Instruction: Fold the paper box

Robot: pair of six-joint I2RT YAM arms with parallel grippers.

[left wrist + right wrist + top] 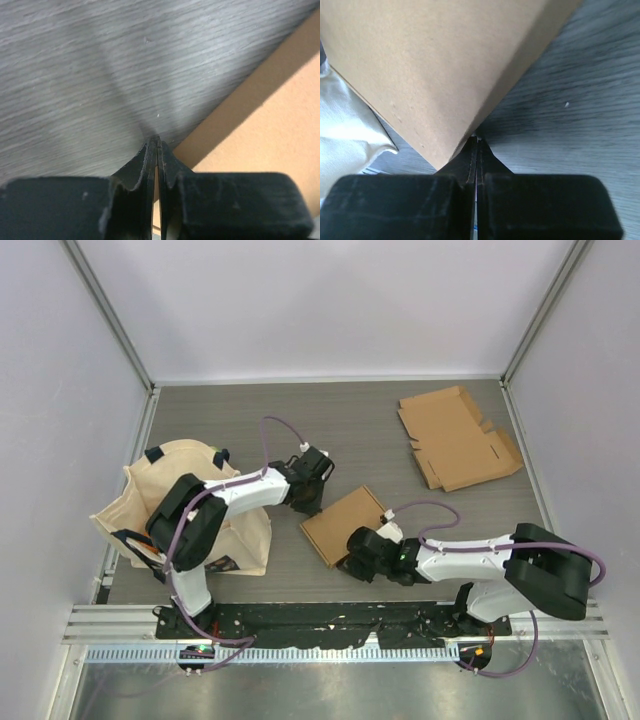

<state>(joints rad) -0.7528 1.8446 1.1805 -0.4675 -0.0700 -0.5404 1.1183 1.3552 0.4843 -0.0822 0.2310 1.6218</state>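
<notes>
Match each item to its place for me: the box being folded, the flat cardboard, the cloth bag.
Items:
1. box
2. flat cardboard
3. cloth bag

Places:
A. far right, lying unfolded
B. left side, under the left arm
C. centre, between the left hand and the right hand

Pairs: 1-C, 2-A, 3-B

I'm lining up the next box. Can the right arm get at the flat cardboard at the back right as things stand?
Probably yes. Bare table lies between the right gripper and the flat cardboard, with nothing in the way. But it lies far back, so it could be a stretch.
</notes>
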